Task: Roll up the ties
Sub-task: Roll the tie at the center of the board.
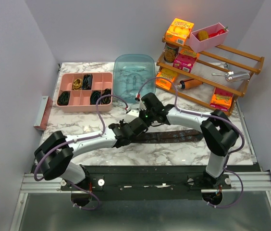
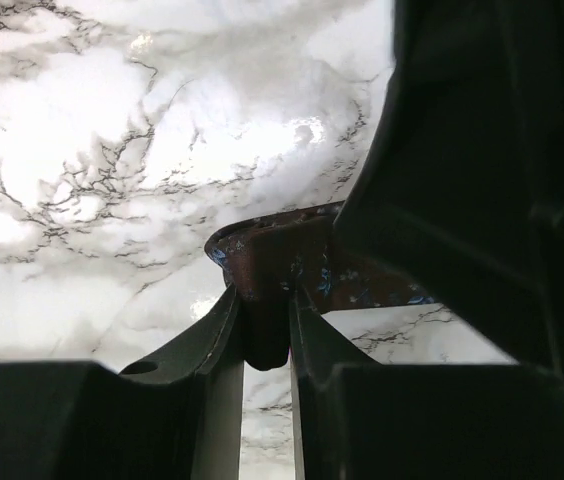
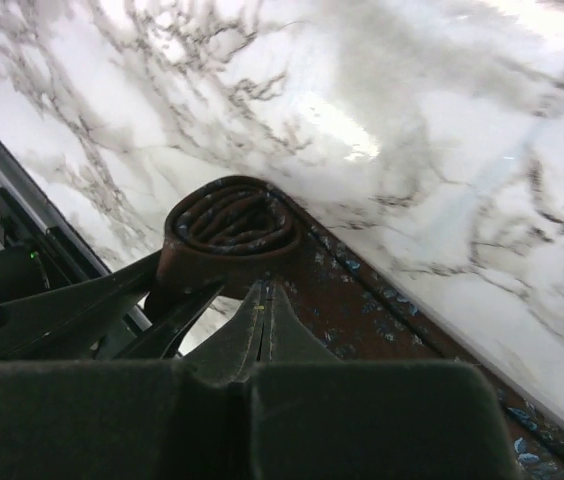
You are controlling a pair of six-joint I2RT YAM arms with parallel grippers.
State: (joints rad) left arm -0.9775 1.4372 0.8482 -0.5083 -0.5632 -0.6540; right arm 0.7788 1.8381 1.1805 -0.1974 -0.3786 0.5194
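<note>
A dark brown tie (image 1: 174,136) with small blue flecks lies flat across the marble table (image 1: 78,126), and its left end is wound into a small coil (image 3: 230,222). My left gripper (image 2: 262,300) is shut on that coil, one finger on each side of it (image 1: 124,131). My right gripper (image 3: 265,292) is shut with nothing between its fingers, its tip resting against the flat tie (image 3: 362,310) just beside the coil. Both grippers meet at the table's middle, the right gripper (image 1: 135,125) coming in from the back right. The right arm blocks much of the left wrist view.
A pink divided tray (image 1: 74,98) with several dark rolled coils stands at the back left. A blue translucent tub (image 1: 134,77) sits behind the grippers. A wooden rack (image 1: 243,60) with boxes and a pink bin fills the back right. The table's metal front rail (image 3: 2,215) is some way from the coil.
</note>
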